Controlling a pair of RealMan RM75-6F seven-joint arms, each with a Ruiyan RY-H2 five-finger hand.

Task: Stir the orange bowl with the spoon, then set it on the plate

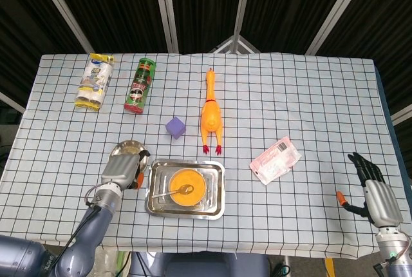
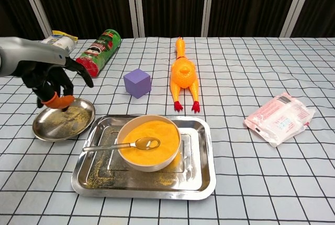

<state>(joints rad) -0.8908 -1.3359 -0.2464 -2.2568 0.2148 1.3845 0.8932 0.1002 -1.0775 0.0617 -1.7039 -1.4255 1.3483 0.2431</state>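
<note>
Bright, even overhead light; sharp focus

L arm: smooth grey-silver rounded casing, thin black cable seen at wrist. Left hand (image 2: pixel 51 81): silver-grey back, black fingers, orange thumb tip. Right hand (image 1: pixel 372 190): same build, w/ silver-grey palm block, black segmented fingers, orange thumb tip; green light noted on wrist below.
</note>
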